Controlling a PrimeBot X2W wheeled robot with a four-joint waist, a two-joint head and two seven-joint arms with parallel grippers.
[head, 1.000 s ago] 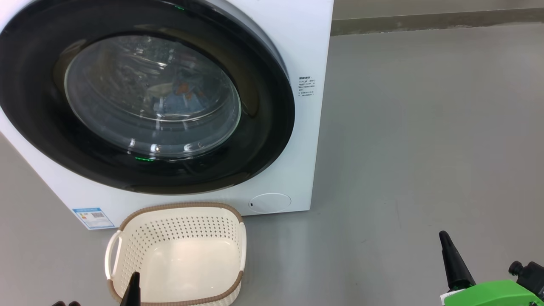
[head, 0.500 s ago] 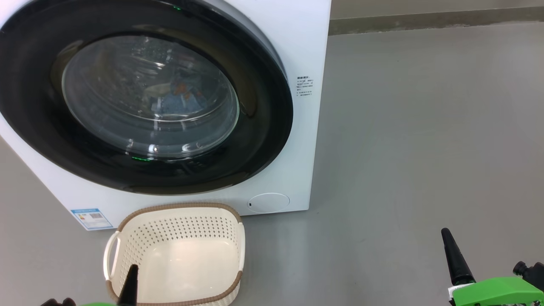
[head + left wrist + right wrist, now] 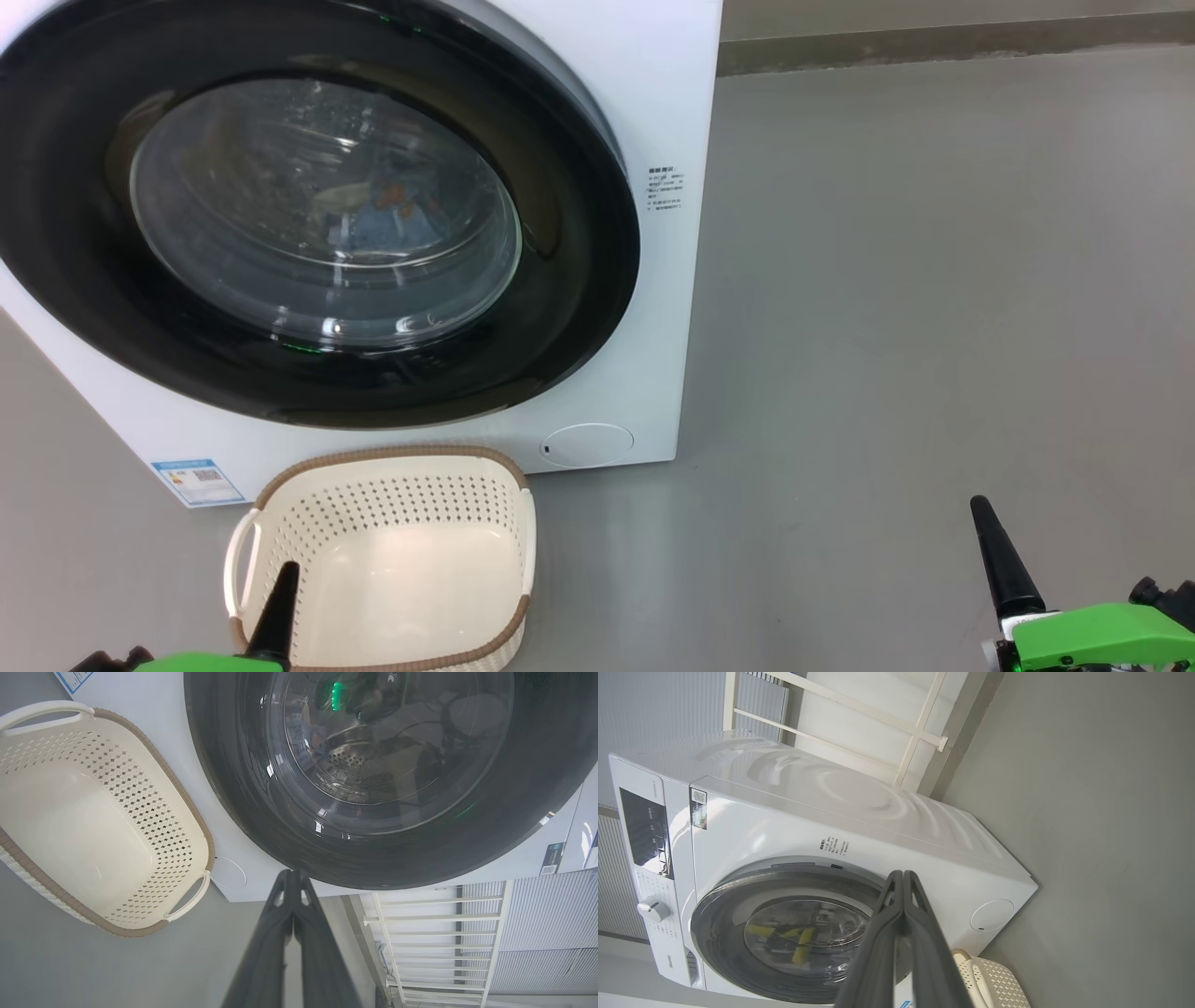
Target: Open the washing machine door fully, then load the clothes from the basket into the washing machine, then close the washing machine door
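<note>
Head view, washing machine door [image 3: 280, 233] sitting closed on the washing machine [image 3: 667, 308], clothes [image 3: 387, 210] showing behind its glass, basket [image 3: 392, 453] standing on the floor [image 3: 934, 280] just before it, left pincer [image 3: 285, 583] hovering closed over the basket, right pincer [image 3: 980, 509] closed above the floor, wrist views, each pincer's fingers pressing together, pointing toward the door.

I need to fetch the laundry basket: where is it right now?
In the head view the empty basket sits on the floor at lower left, just in front of the washing machine, below its round door.
</note>
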